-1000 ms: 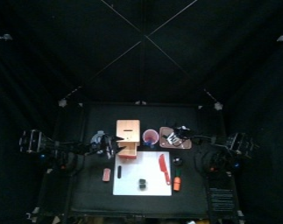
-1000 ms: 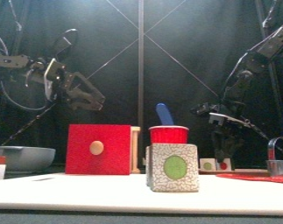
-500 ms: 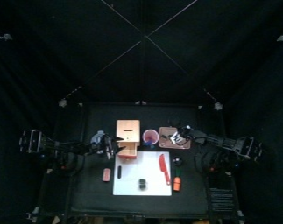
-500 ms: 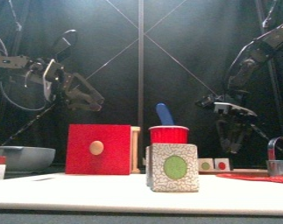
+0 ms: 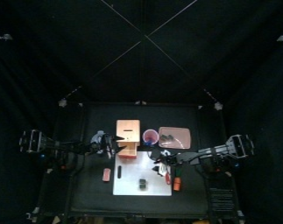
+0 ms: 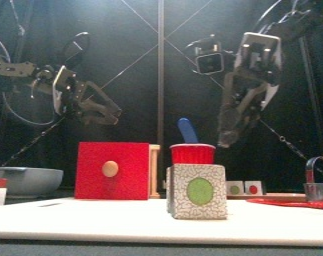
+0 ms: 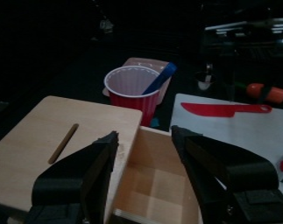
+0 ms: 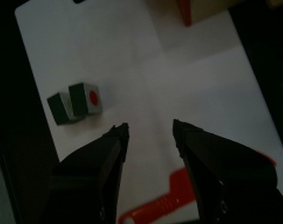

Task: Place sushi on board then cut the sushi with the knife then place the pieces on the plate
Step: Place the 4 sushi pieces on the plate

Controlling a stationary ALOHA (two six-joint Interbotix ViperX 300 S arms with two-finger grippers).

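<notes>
The sushi roll (image 5: 141, 183) (image 6: 197, 192) (image 8: 75, 101) stands on the white board (image 5: 131, 171) (image 8: 167, 79) near its front. A red knife (image 5: 165, 175) (image 7: 231, 108) (image 8: 167, 199) lies on the board's right part. My right gripper (image 5: 164, 159) (image 6: 228, 135) (image 8: 150, 131) hangs open above the board, over the knife's far end and right of the sushi, holding nothing. My left gripper (image 5: 105, 144) (image 6: 97, 108) (image 7: 144, 136) is open over the wooden box (image 5: 128, 140) (image 7: 74, 149). The pink plate (image 5: 175, 137) (image 6: 291, 203) lies at the back right.
A red cup (image 5: 151, 136) (image 6: 193, 153) (image 7: 137, 83) with a blue knife (image 6: 187, 130) stands between box and plate. A bowl (image 6: 28, 180) is at the left, a metal cutter (image 6: 319, 170) at the right. An orange toy (image 5: 176, 182) lies by the board's right edge.
My right arm has swung from above the pink plate leftward and forward, out over the board. The left arm has held still.
</notes>
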